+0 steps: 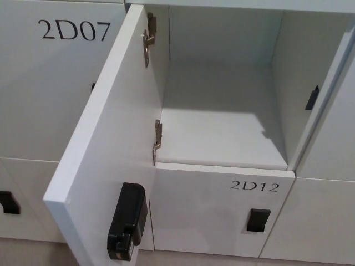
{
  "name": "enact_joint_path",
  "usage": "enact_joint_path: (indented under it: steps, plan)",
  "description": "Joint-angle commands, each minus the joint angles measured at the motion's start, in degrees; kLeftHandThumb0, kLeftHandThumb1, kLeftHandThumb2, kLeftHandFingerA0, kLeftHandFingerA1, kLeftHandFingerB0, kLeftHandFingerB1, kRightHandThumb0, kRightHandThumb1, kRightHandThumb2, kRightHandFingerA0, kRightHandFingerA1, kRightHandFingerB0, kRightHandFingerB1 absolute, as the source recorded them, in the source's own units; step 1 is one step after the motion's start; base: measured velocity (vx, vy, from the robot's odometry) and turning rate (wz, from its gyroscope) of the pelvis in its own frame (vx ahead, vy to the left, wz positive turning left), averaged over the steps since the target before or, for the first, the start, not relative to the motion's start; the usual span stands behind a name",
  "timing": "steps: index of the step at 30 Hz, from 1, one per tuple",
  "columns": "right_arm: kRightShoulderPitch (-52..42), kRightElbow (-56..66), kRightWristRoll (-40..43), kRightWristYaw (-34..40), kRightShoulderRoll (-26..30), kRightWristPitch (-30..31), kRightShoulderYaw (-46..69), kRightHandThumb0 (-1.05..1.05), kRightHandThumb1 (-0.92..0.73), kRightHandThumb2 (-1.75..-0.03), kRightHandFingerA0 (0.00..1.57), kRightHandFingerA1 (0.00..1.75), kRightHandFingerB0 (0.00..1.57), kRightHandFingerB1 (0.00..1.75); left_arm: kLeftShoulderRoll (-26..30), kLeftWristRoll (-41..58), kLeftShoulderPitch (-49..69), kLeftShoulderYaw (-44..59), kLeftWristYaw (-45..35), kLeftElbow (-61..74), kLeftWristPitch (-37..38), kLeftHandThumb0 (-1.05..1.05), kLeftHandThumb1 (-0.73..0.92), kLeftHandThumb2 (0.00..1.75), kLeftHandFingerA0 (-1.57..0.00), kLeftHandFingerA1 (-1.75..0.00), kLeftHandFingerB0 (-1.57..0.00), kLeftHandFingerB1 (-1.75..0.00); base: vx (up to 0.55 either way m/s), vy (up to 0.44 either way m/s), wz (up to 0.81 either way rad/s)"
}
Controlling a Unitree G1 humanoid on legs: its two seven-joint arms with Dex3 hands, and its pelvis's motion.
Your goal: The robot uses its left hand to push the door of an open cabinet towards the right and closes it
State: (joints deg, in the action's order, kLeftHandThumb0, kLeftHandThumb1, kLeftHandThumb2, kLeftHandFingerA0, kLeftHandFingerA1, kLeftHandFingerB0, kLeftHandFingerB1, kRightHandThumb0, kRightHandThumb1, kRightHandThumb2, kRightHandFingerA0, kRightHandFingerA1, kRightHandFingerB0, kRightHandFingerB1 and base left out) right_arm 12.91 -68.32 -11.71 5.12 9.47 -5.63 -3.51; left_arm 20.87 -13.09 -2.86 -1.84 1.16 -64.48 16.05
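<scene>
Open cabinet door (105, 149), hinged at its 12 o'clock edge beside the empty compartment (222, 133), swings out toward 7 o'clock, black latch (127, 221) at its free end; neither hand visible, so their state cannot be told

One open locker door (105, 144) is counted, carrying one black latch block (127, 221) on its inner face. Two metal hinges are seen: upper hinge (148, 40), lower hinge (157, 141). One open compartment (222, 116) is recorded. Two printed labels are noted: 2D07 (75, 30), 2D12 (254, 186). One black recessed handle (258, 220) is listed beneath 2D12.
</scene>
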Motion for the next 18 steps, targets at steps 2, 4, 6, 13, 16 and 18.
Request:
enact_joint_path:
  steps: [2, 4, 6, 13, 16, 18]
  plan:
    - [1.4, -3.3, -1.2, 3.0, 0.6, -3.6, -0.6, -0.46, -0.69, -1.02, 0.39, 0.56, 0.30, 0.50, 2.0, -1.3, -1.0, -0.7, 3.2, -3.5, 8.4, -0.67, 0.75, 1.00, -0.29, -0.49, -0.21, -0.44, 0.00, 0.000, 0.00]
    - [1.5, -3.7, -1.2, 3.1, 0.6, -3.9, -0.7, -0.46, -0.69, -1.02, 0.39, 0.56, 0.30, 0.50, 2.0, -1.3, -1.2, -0.8, 3.4, -4.1, 8.8, -0.67, 0.75, 1.00, -0.29, -0.49, -0.21, -0.44, 0.00, 0.000, 0.00]
    - [1.7, -3.9, -1.5, 3.8, 0.5, -3.9, -1.0, -0.44, -0.84, -0.66, 0.46, 0.40, 0.41, 0.37, 1.8, -3.3, -1.8, -1.8, 9.2, -3.8, 10.7, -0.62, 0.86, 0.66, -0.43, -0.37, -0.34, -0.32, 0.00, 0.000, 0.00]
    - [1.0, -4.1, -0.9, 3.5, 0.3, -4.5, -0.4, -0.48, -0.71, -1.02, 0.37, 0.55, 0.27, 0.49, 2.7, -8.5, -6.5, -6.8, 14.4, -1.4, 13.0, -0.74, 0.77, 0.76, -0.37, -0.43, -0.31, -0.35, 0.00, 0.000, 0.00]
    - [1.0, -4.1, -1.0, 4.0, 0.4, -4.5, -0.4, -0.48, -0.71, -1.03, 0.37, 0.55, 0.27, 0.48, 3.0, -10.5, -9.3, -9.2, 15.2, 2.1, 13.7, -0.65, 0.87, 0.67, -0.37, -0.38, -0.35, -0.31, 0.00, 0.000, 0.00]
    - [1.3, -4.3, -1.2, 4.3, 0.4, -4.7, -0.4, -0.49, -0.70, -1.02, 0.37, 0.55, 0.26, 0.48, 3.2, -11.5, -10.9, -10.6, 15.3, 4.3, 13.3, -0.66, 0.87, 0.67, -0.37, -0.35, -0.33, -0.31, 0.00, 0.000, 0.00]
